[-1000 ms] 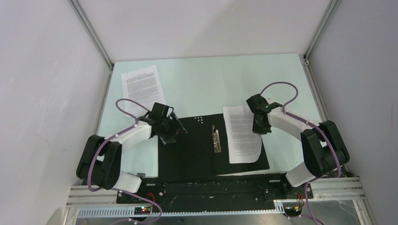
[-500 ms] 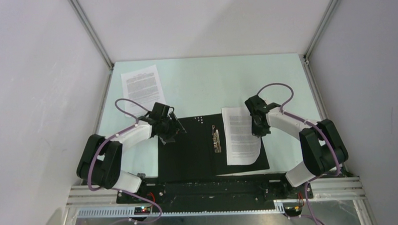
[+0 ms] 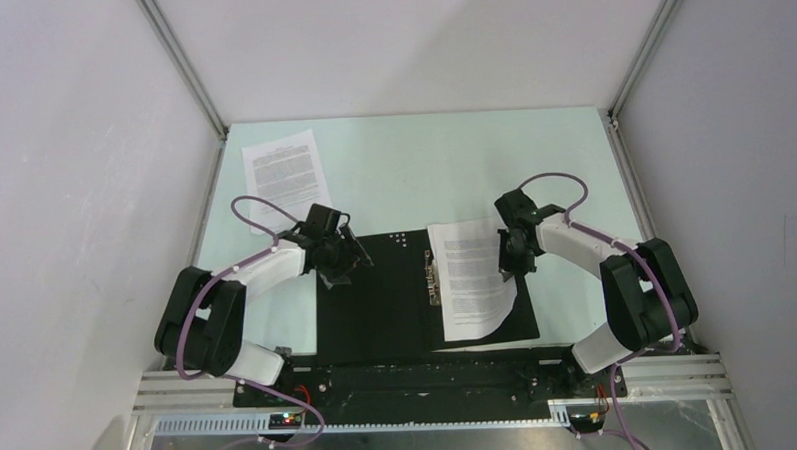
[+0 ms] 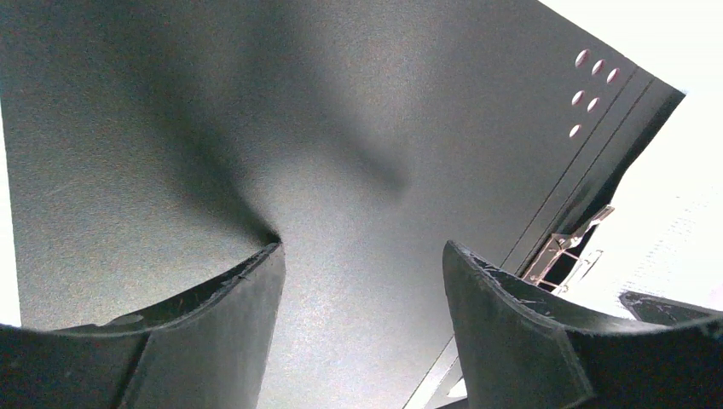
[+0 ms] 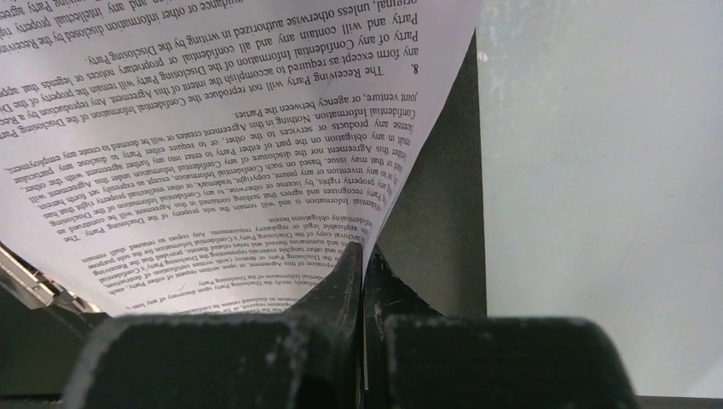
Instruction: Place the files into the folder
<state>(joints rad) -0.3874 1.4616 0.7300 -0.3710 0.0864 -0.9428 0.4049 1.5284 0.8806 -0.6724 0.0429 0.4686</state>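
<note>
Right claw (image 5: 362, 252) tight on file (image 3: 472, 282) edge, right half of folder (image 3: 372, 298) mostly beneath it; left claw (image 4: 362, 249) wide.

Folder (image 3: 377, 306) lies open at table (image 3: 422, 164) centre-front, spine clip (image 3: 433, 279) down its middle. Near sheet (image 3: 472, 282) sits on folder's R half, L edge at the clip; far sheet (image 3: 285, 174) lies on table at back-L, behind folder's L corner.
</note>
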